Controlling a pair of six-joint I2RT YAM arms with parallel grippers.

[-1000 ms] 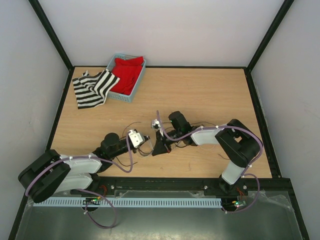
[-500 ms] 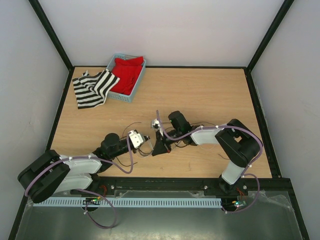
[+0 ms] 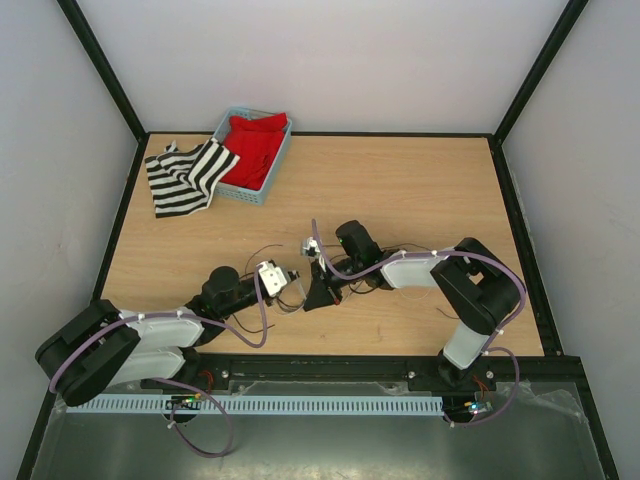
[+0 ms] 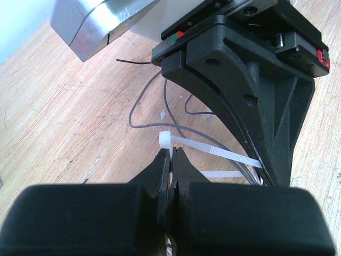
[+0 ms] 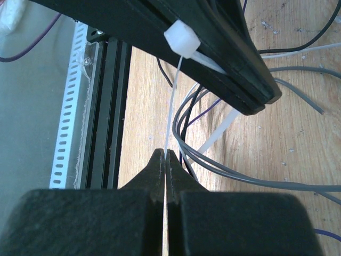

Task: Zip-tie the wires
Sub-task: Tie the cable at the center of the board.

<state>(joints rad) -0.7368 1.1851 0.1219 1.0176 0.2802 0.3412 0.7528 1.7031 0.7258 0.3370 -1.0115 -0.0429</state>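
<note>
The wires (image 3: 368, 285) are thin grey and black strands looped on the wooden table between my two grippers; they also show in the left wrist view (image 4: 139, 118) and the right wrist view (image 5: 240, 174). A white zip tie (image 4: 213, 151) loops around them. My left gripper (image 4: 171, 153) is shut on the tie just below its square head (image 4: 165, 140). My right gripper (image 5: 165, 154) is shut on the tie's thin tail, which runs up to the head (image 5: 181, 38) beside the left fingers. In the top view the left gripper (image 3: 296, 284) and right gripper (image 3: 318, 293) nearly touch.
A blue basket (image 3: 272, 176) with red cloth (image 3: 255, 145) stands at the back left, a black-and-white striped cloth (image 3: 185, 175) beside it. The table's black front rail (image 5: 106, 112) is close to the grippers. Lilac arm cables (image 3: 330, 262) arch over the wrists.
</note>
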